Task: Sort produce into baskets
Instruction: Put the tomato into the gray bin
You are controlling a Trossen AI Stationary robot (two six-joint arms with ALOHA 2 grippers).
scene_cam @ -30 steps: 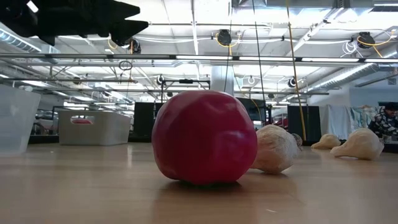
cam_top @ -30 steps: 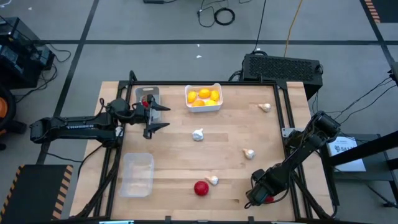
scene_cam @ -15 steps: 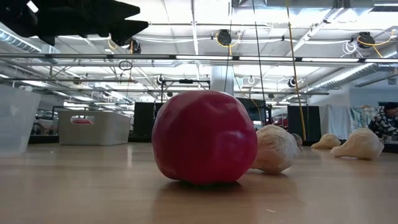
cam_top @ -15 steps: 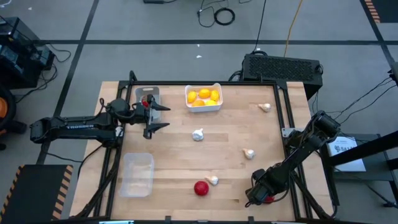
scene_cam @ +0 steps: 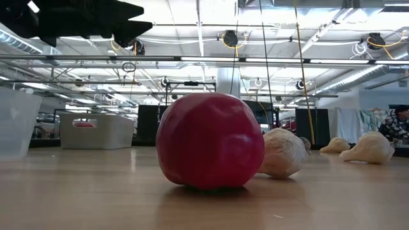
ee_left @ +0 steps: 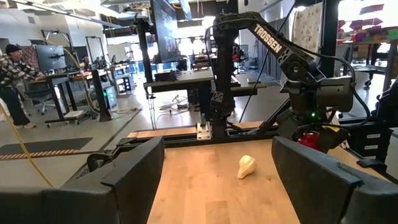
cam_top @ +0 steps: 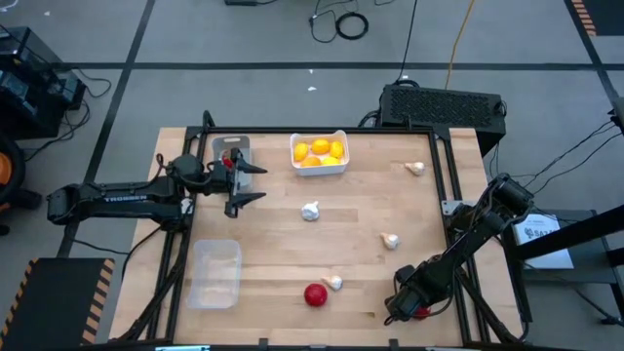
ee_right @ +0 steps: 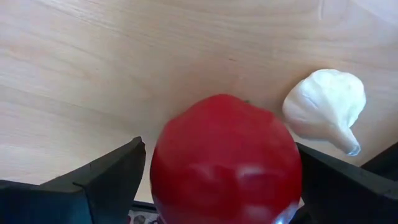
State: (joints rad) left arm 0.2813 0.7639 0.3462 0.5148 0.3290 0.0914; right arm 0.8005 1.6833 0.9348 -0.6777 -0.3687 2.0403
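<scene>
My right gripper (cam_top: 402,304) stands open at the table's near right, pointing steeply down. Its fingers stand on either side of a red tomato (ee_right: 224,165), and I cannot see them touch it. A second tomato (cam_top: 314,294) lies near the front edge beside a garlic bulb (cam_top: 333,283). Other garlic bulbs lie at mid-table (cam_top: 311,211), to the right (cam_top: 391,241) and at the far right (cam_top: 416,168). The white basket (cam_top: 319,172) holds lemons (cam_top: 320,150). My left gripper (cam_top: 252,184) hovers open and level beside the grey basket (cam_top: 231,146), which holds a tomato (scene_cam: 83,123). The clear basket (cam_top: 214,275) sits near left.
A black box (cam_top: 444,102) stands just past the table's far right edge. Metal rails run along the table's left and right sides. Bare wood lies between the baskets and the scattered garlic. A person (ee_left: 12,68) is at a desk in the room beyond.
</scene>
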